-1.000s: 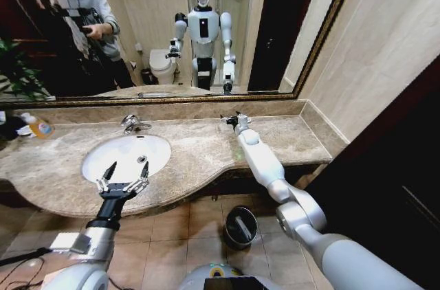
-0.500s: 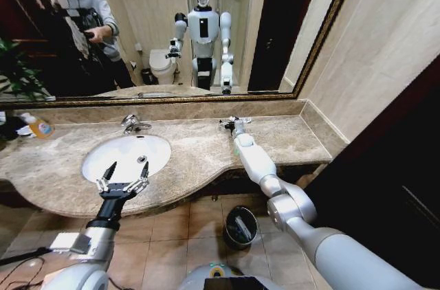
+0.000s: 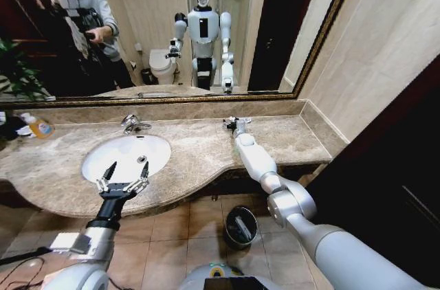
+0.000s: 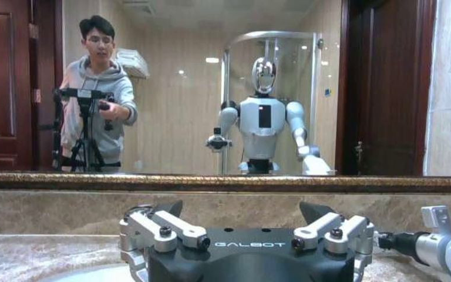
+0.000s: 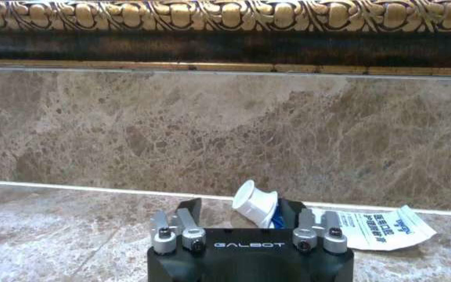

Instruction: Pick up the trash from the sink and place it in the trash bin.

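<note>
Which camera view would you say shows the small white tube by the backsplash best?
The right wrist view: the small white tube lies close up, between the right gripper's open fingers. The head view shows only a tiny pale speck there; the left wrist view does not resolve it.

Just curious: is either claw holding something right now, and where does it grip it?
Left gripper holds nothing. Small white-and-blue tube sits between the right gripper fingers; a grip cannot be told.

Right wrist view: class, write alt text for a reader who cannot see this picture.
The right gripper sits low over a brown marble counter, a small white tube between its open fingers near the backsplash. A white sachet with blue print lies flat beside it, under a gilded mirror frame.
</note>
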`<state>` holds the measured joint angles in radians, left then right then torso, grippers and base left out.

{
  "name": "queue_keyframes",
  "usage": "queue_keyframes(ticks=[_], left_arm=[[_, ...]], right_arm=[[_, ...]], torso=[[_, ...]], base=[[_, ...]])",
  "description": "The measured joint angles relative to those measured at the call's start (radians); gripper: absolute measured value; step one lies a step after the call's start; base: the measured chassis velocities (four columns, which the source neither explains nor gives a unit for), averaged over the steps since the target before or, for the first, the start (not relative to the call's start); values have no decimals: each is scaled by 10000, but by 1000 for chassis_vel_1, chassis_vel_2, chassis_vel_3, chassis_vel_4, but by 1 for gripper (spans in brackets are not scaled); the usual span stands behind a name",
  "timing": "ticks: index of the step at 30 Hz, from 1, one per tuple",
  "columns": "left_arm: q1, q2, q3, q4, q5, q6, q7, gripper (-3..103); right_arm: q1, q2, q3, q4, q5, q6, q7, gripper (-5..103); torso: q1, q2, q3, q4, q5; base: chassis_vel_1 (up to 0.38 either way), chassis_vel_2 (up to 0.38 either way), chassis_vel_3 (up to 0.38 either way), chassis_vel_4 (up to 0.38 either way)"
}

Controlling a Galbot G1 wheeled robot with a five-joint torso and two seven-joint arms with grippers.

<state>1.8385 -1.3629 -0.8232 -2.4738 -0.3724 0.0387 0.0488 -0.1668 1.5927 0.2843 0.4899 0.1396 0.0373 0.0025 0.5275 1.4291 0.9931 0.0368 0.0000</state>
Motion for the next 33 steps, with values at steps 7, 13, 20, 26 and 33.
queue_keyframes(ticks=[7,13,20,26,33], left_arm=[[0,-1,0,0,0,0,0,100],[0,0,0,0,0,0,0,100],[0,0,-1,0,0,0,0,100],[0,0,-1,0,0,0,0,100],[-1,0,0,0,0,0,0,100]], right_arm=[[-14,-27,-5,25,53,1,-1,51],[-125,-78,-13,259,56,-47,-20,33],[-221,-132,-32,552,70,-191,-33,27],[-605,-392,-85,1490,205,-630,-70,27],[-1886,-1268,-321,3863,686,-1477,-143,27]], torso=[[0,0,0,0,0],[0,0,0,0,0],[0,0,0,0,1],[0,0,0,2,0],[0,0,0,-1,3]], base=[[0,0,0,0],[0,0,0,0],[0,0,0,0],[0,0,0,0],[0,0,0,0]])
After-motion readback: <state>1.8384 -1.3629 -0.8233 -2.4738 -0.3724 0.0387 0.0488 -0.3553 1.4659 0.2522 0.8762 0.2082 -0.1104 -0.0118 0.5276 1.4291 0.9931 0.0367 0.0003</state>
